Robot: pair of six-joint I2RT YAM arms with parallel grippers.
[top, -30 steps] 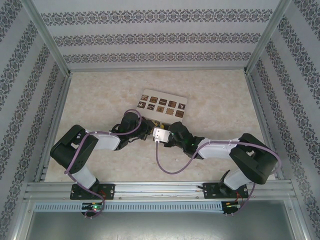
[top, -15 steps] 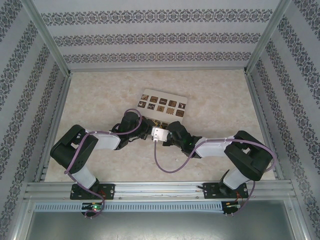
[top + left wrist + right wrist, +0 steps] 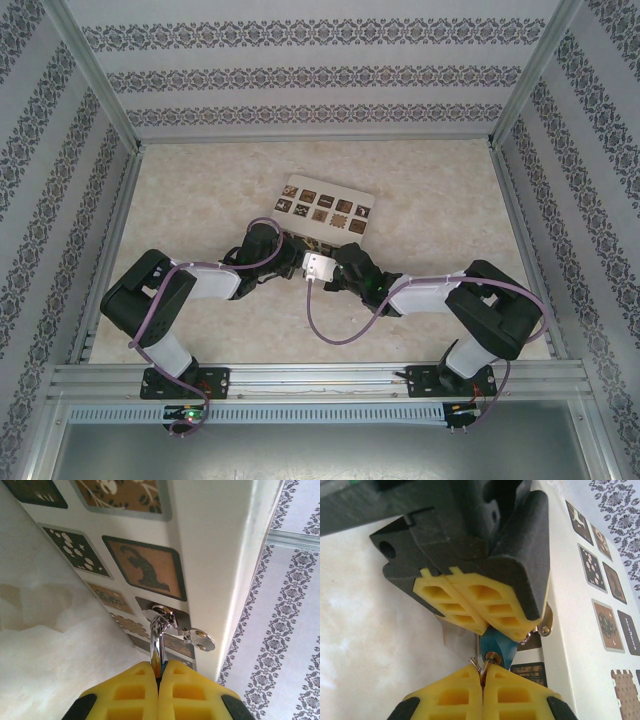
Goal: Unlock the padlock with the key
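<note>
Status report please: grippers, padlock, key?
Left gripper shut on small blue-teal padlock shackle. Right gripper shut on thin grey metal key at padlock base. Cream tiled box alongside.

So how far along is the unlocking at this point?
Done: the left gripper clamps the padlock, and the right gripper holds the key against the end of its body. In hand: seating the key; whether it is fully in cannot be told. Left: turning it and freeing the shackle, which runs through the hasp on the cream box.
</note>
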